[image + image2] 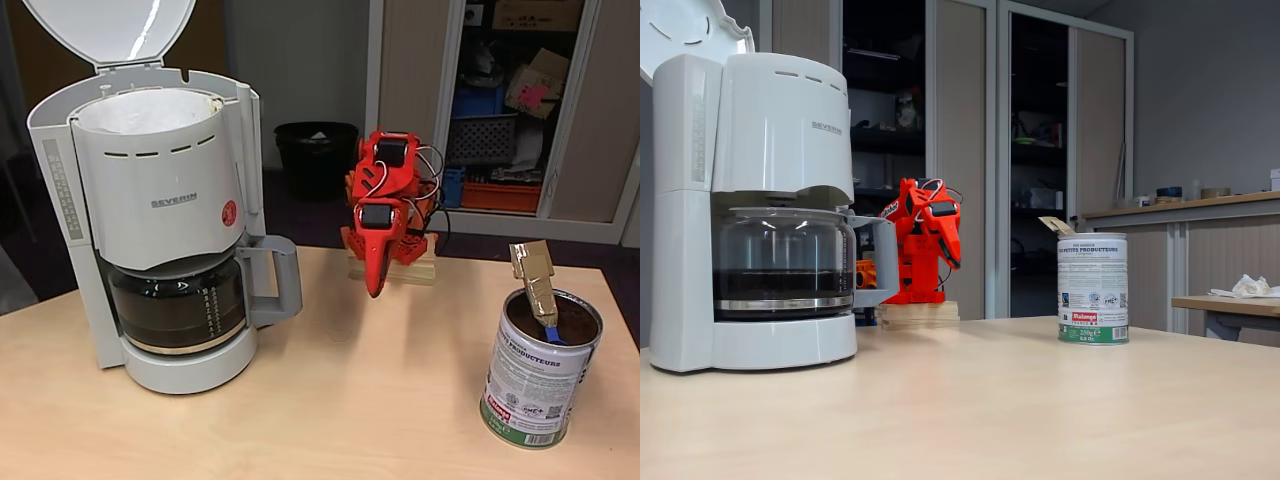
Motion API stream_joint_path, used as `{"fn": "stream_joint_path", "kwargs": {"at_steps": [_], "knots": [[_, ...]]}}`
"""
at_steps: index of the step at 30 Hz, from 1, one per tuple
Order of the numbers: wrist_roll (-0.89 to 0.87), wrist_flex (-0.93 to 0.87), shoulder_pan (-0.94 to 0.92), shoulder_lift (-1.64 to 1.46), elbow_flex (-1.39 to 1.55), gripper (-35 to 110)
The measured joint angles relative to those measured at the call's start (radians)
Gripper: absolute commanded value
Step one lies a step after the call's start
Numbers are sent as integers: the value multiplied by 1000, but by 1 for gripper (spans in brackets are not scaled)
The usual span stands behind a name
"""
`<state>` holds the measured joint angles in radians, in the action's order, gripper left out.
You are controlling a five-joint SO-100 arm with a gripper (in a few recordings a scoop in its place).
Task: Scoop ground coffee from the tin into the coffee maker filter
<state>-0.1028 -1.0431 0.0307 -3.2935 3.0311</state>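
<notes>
The tin (530, 385) (1092, 290) stands open on the right of the table, white label with a green band at its base. Dark brown ground coffee (572, 318) fills it. A blue scoop with a tan taped handle (533, 275) (1057, 226) leans inside the tin. On the left, the white coffee maker (160, 200) (750, 200) has its lid (110, 30) up, and a white paper filter (150, 110) sits in the top basket. My red gripper (375, 285) (953, 258) hangs folded at the back of the table, pointing down, shut and holding nothing, well apart from both.
A glass carafe (180, 300) (780, 265) with some dark liquid sits in the machine, handle toward the arm. The arm's wooden base (395, 268) is at the far table edge. Open wooden tabletop (370, 400) lies between machine and tin. Cabinets and a black bin (315, 155) stand behind.
</notes>
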Motion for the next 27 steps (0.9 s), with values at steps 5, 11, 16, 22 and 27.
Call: {"fn": "stream_joint_path", "kwargs": {"at_steps": [5, 11, 16, 22, 27], "knots": [[63, 0, -9, -17, 40, 0], [94, 0, 2, -17, 75, 0], [95, -3, 20, -28, 100, 0], [95, -41, 35, -28, 103, 0], [95, -141, 34, -28, 104, 0]]}}
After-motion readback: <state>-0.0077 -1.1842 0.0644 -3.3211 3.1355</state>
